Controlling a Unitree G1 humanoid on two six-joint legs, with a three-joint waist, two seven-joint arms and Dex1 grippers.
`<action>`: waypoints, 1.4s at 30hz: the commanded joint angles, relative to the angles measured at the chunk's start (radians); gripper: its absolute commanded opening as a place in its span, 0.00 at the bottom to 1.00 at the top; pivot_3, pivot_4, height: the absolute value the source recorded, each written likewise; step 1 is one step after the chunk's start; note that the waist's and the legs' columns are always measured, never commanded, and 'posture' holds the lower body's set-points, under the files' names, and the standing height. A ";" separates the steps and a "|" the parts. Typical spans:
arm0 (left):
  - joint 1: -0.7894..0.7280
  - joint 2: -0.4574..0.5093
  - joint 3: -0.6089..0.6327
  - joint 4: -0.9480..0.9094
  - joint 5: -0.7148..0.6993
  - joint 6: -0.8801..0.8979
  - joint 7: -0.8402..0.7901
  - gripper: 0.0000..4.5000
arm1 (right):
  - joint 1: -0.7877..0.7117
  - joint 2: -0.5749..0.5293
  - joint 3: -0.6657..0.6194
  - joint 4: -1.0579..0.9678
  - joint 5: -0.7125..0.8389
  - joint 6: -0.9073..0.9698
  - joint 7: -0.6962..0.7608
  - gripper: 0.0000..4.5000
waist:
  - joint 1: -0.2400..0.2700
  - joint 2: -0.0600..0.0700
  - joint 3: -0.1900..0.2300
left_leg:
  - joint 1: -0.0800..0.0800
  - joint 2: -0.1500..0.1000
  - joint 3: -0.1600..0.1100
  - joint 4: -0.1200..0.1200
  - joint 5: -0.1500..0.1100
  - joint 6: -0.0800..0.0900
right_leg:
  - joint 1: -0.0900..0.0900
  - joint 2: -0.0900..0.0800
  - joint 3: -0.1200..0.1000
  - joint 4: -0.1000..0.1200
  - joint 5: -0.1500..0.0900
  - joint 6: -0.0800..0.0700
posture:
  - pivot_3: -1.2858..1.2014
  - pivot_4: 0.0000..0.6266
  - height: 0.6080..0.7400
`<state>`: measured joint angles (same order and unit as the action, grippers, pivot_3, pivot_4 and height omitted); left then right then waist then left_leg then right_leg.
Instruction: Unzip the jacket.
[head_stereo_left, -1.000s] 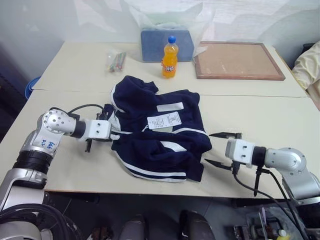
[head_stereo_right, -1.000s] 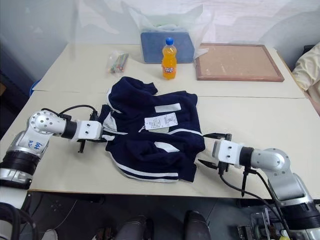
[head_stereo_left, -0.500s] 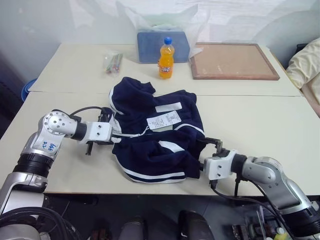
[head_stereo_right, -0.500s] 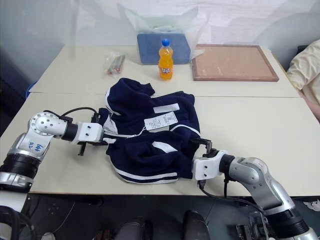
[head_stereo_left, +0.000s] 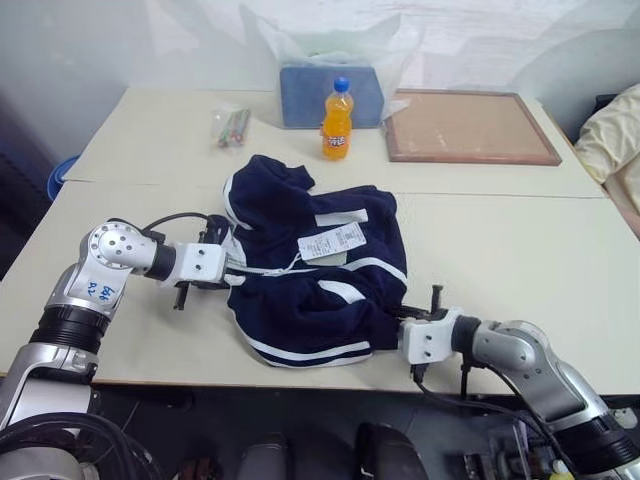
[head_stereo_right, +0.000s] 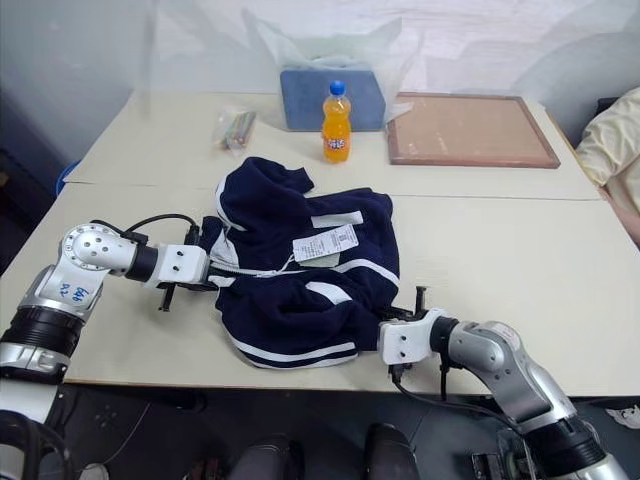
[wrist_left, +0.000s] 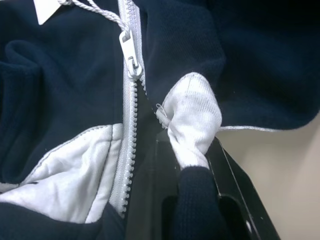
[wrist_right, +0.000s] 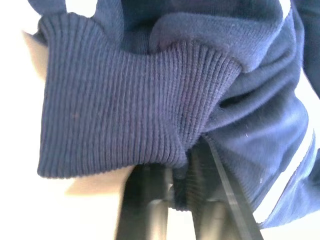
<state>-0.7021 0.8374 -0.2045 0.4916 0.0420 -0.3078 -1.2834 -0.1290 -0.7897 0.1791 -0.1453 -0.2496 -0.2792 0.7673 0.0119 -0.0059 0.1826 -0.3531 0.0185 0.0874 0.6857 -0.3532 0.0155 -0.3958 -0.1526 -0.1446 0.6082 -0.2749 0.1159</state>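
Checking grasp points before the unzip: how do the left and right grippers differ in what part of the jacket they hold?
The left gripper is shut on a white fabric fold of the jacket beside the zipper; the right gripper is shut on the navy ribbed hem.
The left holds the jacket's left edge, the right its lower right corner.
Both are pinching cloth, not the zipper pull.

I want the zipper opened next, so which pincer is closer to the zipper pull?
Left. The left pincer is shut on the jacket fabric right beside the zipper pull. The right pincer grips the ribbed hem at the jacket's opposite, lower corner.
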 joint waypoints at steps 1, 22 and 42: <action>0.010 0.004 0.028 -0.035 -0.045 0.001 -0.025 0.02 | 0.047 -0.072 -0.057 0.028 0.048 0.018 0.059 0.01 | 0.003 0.000 0.000 | 0.000 -0.001 0.000 0.000 0.000 0.000 | 0.000 0.000 0.000 0.000 0.000 0.000 | 0.52 0.24 1.00; 0.358 0.086 -0.038 -0.656 -0.174 0.408 -0.049 0.02 | 0.219 -0.423 -0.278 0.248 0.418 -0.273 0.427 0.01 | 0.008 0.002 0.002 | 0.001 0.009 0.003 0.007 -0.008 0.002 | -0.001 0.006 0.010 -0.004 0.003 0.002 | 0.52 0.24 1.00; 0.306 0.062 -0.036 -0.396 -0.109 0.175 0.028 0.02 | 0.384 -0.381 -0.335 0.004 0.470 -0.107 0.403 0.51 | 0.012 0.006 0.001 | 0.002 0.010 0.005 0.012 -0.011 0.003 | -0.002 0.006 0.012 -0.003 0.003 0.001 | 0.52 0.24 1.00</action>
<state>-0.4165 0.8853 -0.2489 0.0826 -0.0925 -0.1533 -1.2569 0.2512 -1.1756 -0.1207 -0.1131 0.1941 -0.4017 1.1678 0.0234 0.0000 0.1831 -0.3513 0.0288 0.0921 0.6975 -0.3646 0.0187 -0.3973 -0.1467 -0.1324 0.6054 -0.2723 0.1169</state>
